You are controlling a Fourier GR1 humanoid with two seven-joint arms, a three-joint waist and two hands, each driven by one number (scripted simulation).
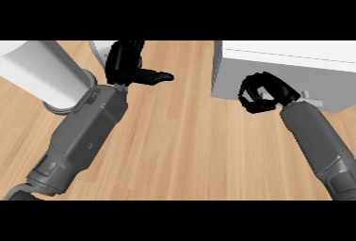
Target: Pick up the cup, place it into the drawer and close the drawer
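Far left on the worktop [181, 141], a pale edge [99, 47] beside the open left hand [125, 63] may be the cup, judged light, rigid, slippery, best gripped round its wall; right hand [259, 96] curled, seemingly empty, at the drawer [230, 75].

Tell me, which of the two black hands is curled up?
The right hand, by the white drawer cabinet, has curled fingers. The left hand keeps its fingers straight.

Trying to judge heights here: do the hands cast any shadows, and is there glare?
Head view: lighting flat and even, no glare; no distinct shadow on the wooden counter under the left hand or right hand; white drawer unit evenly lit.
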